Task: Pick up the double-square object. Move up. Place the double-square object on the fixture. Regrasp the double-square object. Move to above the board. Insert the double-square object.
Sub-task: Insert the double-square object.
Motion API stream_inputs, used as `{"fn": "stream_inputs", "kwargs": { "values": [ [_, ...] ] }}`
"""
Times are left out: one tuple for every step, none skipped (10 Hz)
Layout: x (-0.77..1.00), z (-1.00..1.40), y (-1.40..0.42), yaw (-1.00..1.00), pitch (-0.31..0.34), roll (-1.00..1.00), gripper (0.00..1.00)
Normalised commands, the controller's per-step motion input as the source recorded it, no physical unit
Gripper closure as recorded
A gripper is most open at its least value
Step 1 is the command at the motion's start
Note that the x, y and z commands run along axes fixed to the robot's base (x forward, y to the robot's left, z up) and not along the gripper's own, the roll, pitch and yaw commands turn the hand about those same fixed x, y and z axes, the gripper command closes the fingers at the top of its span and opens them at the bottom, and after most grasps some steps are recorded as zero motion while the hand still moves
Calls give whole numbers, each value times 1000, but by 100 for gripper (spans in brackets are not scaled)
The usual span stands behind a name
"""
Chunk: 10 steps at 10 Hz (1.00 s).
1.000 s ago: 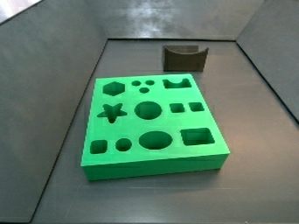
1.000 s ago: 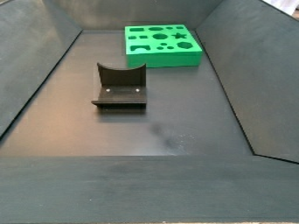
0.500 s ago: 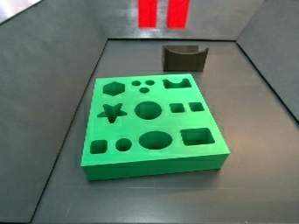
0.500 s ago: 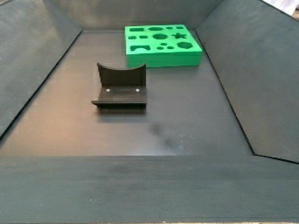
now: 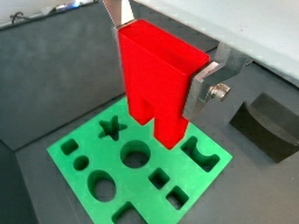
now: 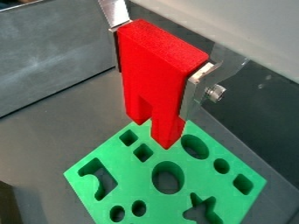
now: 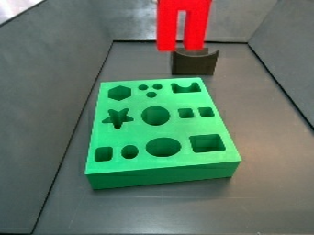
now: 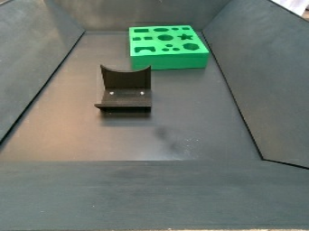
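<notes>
Above the board (image 5: 87, 171), the gripper (image 5: 163, 66) is clamped on the red piece (image 5: 158, 79), legs pointing down, clear of the holes. Pickup and regrasp look done; the fixture (image 8: 123, 90) stands empty. Insertion remains.

This is looking like a robot test cell in a lab, not a home or shop: plain dark grey walls are sloping down to a bare grey floor (image 8: 169, 135) like a bin. Below the gripper (image 5: 163, 66), which is clamping the red double-square object (image 5: 158, 79), the green board (image 5: 140, 157) is lying; the fixture (image 8: 123, 90) is sitting off beside it
</notes>
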Motion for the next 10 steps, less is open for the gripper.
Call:
{"fn": "stream_inputs", "kwargs": {
  "values": [
    [646,-323,-17,89,-24,164,100],
    [649,-329,0,111,-26,181,100],
    [657,-340,0,131,-21,194,100],
    [669,-320,0,131,-16,199,100],
    [591,-274,0,94,-4,166,100],
    [74,0,0,0,0,0,100],
    [0,-14,-17,0,-6,0,100],
    [331,-111,0,0,0,4,100],
    [566,-160,0,0,0,56,100],
    [689,-186,57,17,0,70,100]
  ]
}}
